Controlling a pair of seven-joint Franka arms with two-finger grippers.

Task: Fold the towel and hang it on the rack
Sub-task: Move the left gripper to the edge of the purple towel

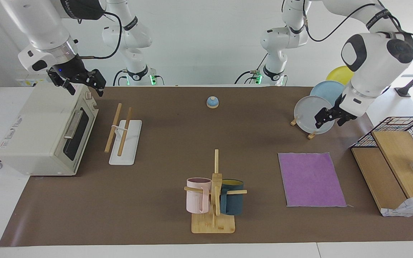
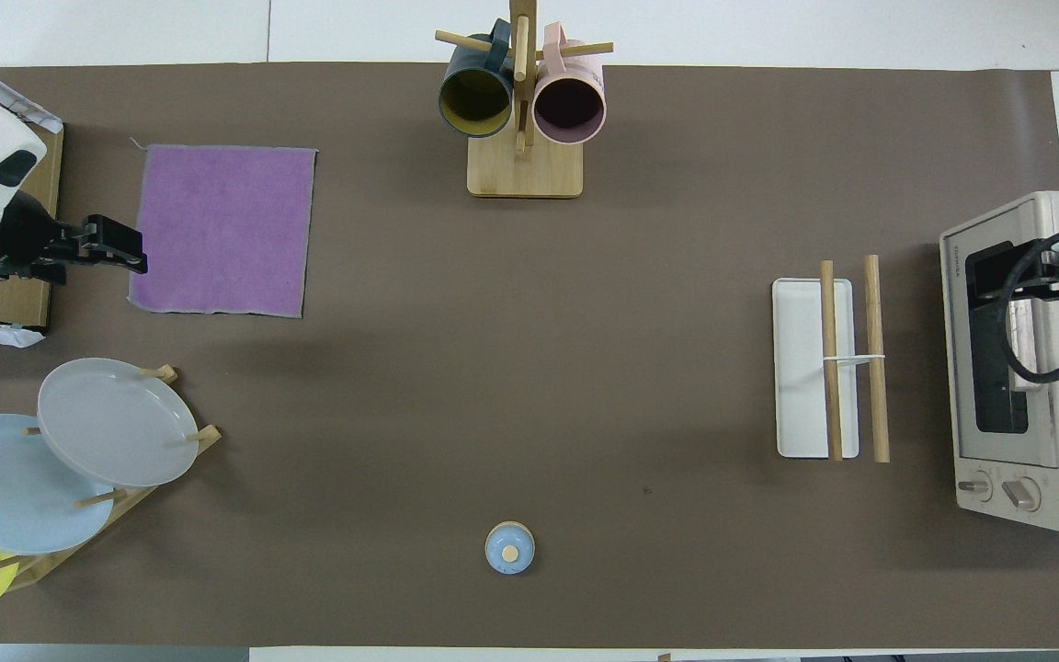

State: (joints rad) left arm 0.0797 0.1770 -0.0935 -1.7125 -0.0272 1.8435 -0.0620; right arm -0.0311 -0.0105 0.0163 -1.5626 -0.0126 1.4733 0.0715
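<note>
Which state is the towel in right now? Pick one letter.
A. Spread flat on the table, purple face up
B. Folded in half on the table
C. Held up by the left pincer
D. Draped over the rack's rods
A: the towel lies as one flat purple square on the brown mat, and the rack has bare rods.

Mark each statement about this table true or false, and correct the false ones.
1. The towel lies flat, purple face up. True.
2. The towel hangs on the rack. False: the rack's rods are bare.
3. Two mugs hang on the mug stand. True.
4. The left gripper holds the towel. False: it is in the air, holding nothing.
5. The right gripper is over the toaster oven. True.
</note>
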